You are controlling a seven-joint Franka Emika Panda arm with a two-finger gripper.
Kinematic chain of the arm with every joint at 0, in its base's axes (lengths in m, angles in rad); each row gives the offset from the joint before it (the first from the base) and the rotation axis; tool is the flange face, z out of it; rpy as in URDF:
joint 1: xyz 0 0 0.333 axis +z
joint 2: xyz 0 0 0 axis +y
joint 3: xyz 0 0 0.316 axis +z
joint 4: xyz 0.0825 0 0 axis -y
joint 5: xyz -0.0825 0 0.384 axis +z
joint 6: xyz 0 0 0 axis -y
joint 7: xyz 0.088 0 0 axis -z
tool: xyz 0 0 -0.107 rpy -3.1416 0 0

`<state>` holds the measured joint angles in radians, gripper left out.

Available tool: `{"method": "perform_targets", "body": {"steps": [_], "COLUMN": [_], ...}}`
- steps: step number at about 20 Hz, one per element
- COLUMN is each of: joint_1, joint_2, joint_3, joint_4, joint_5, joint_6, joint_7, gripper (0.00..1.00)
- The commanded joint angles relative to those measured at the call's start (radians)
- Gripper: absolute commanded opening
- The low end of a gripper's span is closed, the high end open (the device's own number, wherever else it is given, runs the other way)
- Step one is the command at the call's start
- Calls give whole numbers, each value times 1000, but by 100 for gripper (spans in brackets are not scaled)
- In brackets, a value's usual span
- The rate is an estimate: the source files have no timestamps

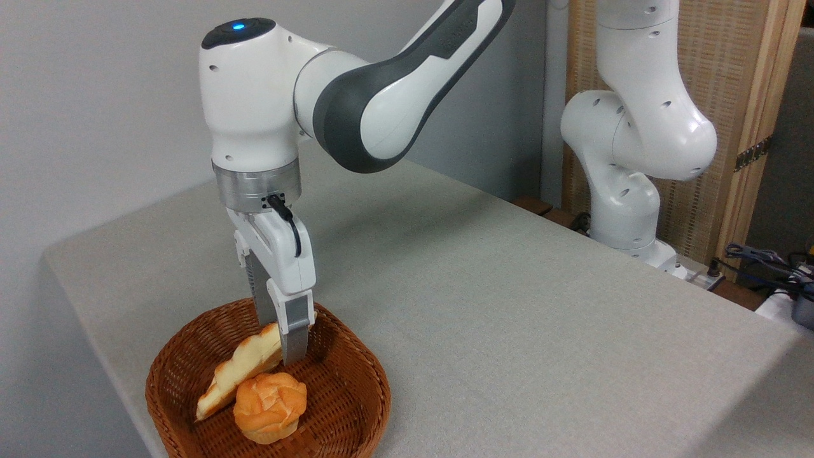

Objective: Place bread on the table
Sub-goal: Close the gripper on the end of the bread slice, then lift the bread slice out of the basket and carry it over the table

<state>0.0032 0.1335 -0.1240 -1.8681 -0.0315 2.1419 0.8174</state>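
Your gripper (284, 340) points straight down into the basket (356, 375), fingers (294, 331) wide open on either side of the upper end of the bread (245, 366); the near finger covers that end, and a pale tip shows just past it on the right. The bread: long, narrow, pale cream with golden-brown ridged edges, lying tilted, its lower pointed end down toward the basket's front left, its upper end raised at the fingers. You cannot tell from this view how much of the loaf touches the basket floor. Bun (269, 407): round, orange-golden, knotted top, sitting in the basket just in front of the bread and touching or nearly touching its lower half. Basket: brown woven wicker, rounded-square, shallow walls, standing at the front left corner of the table (509, 305). Table: broad, flat, covered in light grey-beige cloth with a fine grain and rounded corners. Arm (381, 95): glossy white shells with dark grey joints, a blue light on the wrist cap, a black cable at the metal collar above your gripper. Base at the far right edge of the table, beside a wooden screen (731, 76) with woven panels; loose cables (769, 261) lie at the far right.
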Motion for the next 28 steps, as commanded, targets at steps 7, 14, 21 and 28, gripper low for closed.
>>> {"method": "perform_targets", "body": {"steps": [7, 14, 21, 28], "joint_1": [1, 6, 14, 14], "joint_2": [-3, -17, -74, -165], "joint_3": [-2, 3, 46, 121], "joint_4": [-6, 4, 64, 96], "joint_5": [-11, -73, -142, -162], "joint_6": [13, 1, -127, -287], "joint_7": [48, 42, 40, 48], "gripper": [22, 22, 20, 19]}}
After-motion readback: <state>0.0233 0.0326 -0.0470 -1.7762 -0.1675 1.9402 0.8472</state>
